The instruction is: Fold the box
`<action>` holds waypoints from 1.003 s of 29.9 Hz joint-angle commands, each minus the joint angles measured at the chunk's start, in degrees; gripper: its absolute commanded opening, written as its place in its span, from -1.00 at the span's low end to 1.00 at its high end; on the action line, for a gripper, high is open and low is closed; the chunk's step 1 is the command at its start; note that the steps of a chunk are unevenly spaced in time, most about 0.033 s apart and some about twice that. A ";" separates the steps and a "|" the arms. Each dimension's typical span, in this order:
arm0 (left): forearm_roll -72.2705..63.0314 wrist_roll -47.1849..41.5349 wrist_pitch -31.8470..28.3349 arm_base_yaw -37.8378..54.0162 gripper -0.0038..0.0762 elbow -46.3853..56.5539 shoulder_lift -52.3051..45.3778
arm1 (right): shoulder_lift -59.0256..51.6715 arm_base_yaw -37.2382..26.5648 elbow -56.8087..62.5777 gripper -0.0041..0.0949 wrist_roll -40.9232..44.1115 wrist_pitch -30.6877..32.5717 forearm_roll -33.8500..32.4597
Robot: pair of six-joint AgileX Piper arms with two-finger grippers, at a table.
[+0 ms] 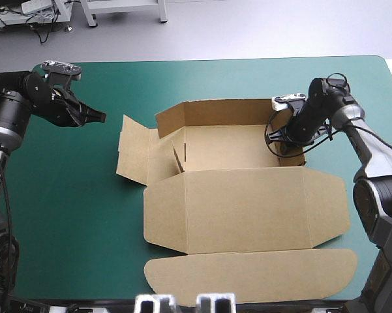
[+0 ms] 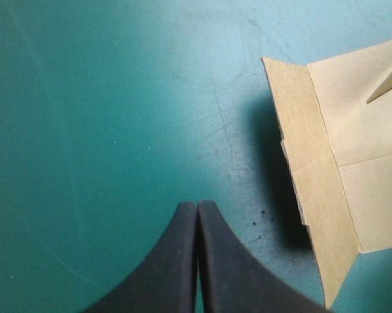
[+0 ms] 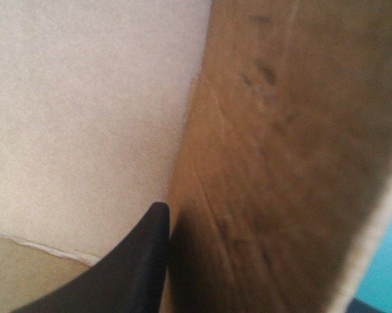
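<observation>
The brown box (image 1: pixel 241 195) lies mid-table with its back wall raised and its wide lid flat toward the near edge. My right gripper (image 1: pixel 284 149) reaches down at the box's right end wall (image 1: pixel 292 156). In the right wrist view one black finger (image 3: pixel 147 254) presses against the inner face of that wall (image 3: pixel 280 163). The other finger is hidden behind the board. My left gripper (image 1: pixel 99 117) hovers over the cover left of the box, shut and holding nothing. In its own view the gripper (image 2: pixel 197 207) has its fingers meeting in a point, short of the box's left flap (image 2: pixel 326 169).
The left side flap (image 1: pixel 134 151) sticks out with its outer part raised off the teal-green cover (image 1: pixel 65 195). An inner flap (image 1: pixel 177 155) stands tilted inside the box's left end. The lid's rounded tuck flap (image 1: pixel 248 274) reaches almost to the table's near edge.
</observation>
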 commanded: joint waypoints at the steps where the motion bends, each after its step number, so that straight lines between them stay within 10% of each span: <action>1: -0.76 -0.23 -2.26 -0.07 -0.93 -1.79 -2.31 | -3.12 -0.32 -6.03 -0.95 -1.88 2.79 1.49; 17: 14.00 -8.29 -6.13 0.03 -0.93 -1.79 -2.17 | -10.58 -11.47 -12.12 -0.96 -11.12 3.07 18.47; 30: -22.37 10.07 -8.75 0.03 -0.93 -1.79 1.81 | -16.80 -12.97 -12.12 -0.96 -16.82 3.07 27.26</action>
